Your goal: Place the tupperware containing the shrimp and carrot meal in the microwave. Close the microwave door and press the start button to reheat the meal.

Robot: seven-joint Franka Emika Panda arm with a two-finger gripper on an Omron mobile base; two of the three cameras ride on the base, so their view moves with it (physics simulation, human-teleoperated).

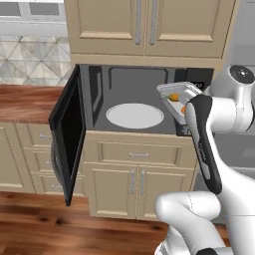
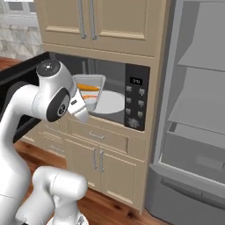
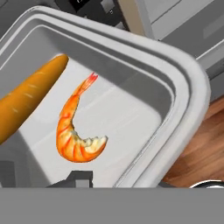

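Clear plastic tupperware (image 2: 89, 93) is hanging at the open microwave (image 1: 144, 99) mouth, your jaws gripping its rim; next you're easing it onto the turntable plate (image 1: 134, 115).

Your arm (image 1: 219, 149) is glossy white, built of fat rounded tube segments. The joints are dark: a round black cap with a pale centre at 12 o'clock on the wrist housing (image 2: 48, 68), a charcoal disc on its side, and a long black strip down the forearm link. A white wrist piece bears small dark markings.
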